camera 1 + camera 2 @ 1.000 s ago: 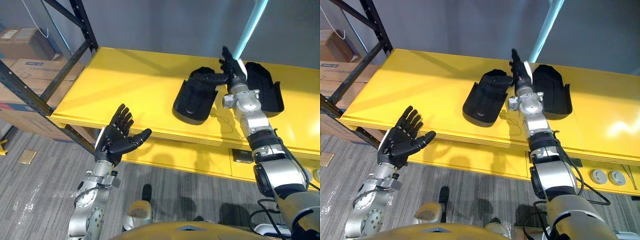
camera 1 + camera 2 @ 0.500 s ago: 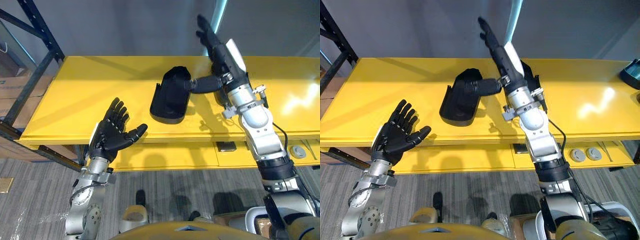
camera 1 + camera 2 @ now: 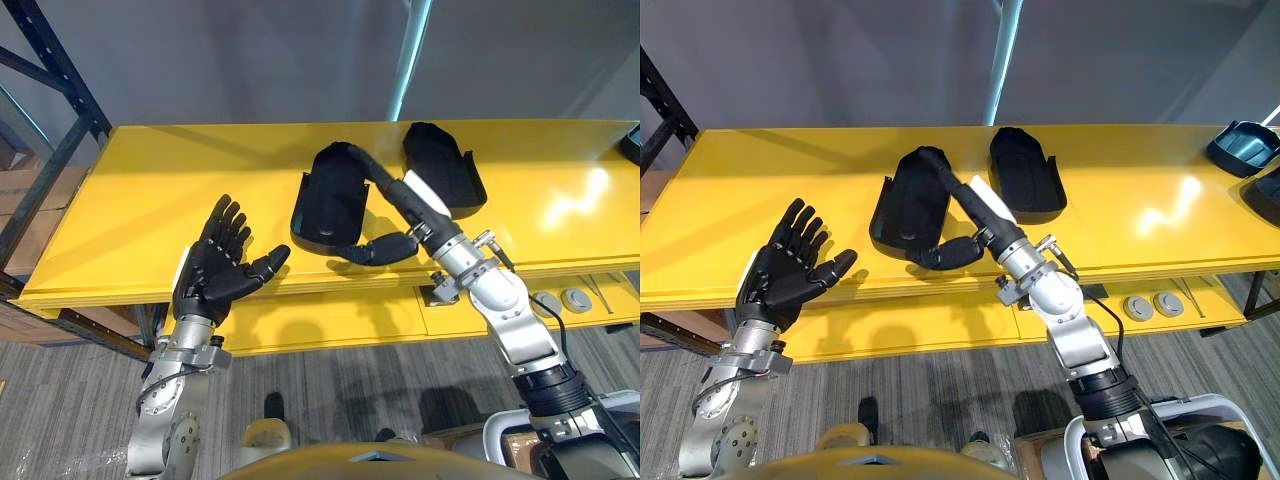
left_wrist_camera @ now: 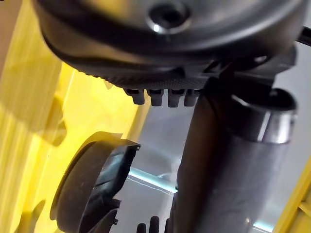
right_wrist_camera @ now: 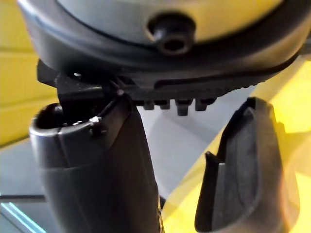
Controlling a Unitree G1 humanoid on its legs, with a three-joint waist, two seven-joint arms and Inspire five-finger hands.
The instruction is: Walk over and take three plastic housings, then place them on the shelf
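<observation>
Yellow worktop (image 3: 150, 200), head views: four dark plastic housings lay on it, two at the right end. The right hand (image 3: 402, 203) reached across the nearer housing (image 3: 325, 195), fingers straight along its top and thumb stretched past its near end, with nothing clenched; contact could not be confirmed. The second housing (image 3: 440, 165) lay just beyond that hand's back. The left hand (image 3: 220, 268) hovered palm up over the worktop's near edge, fingers spread, empty.

Left wrist view: a housing (image 4: 92, 187) showed edge-on past the fingertips, on the yellow board.

Right wrist view: thumb extended, a housing (image 5: 248, 165) beside it, ungripped; which one could not be told.

Step judged: leaving the nearer housing in place. The right hand ought to rise straight up with the thumb clear of the rim, lest the part be dragged toward the edge.
</observation>
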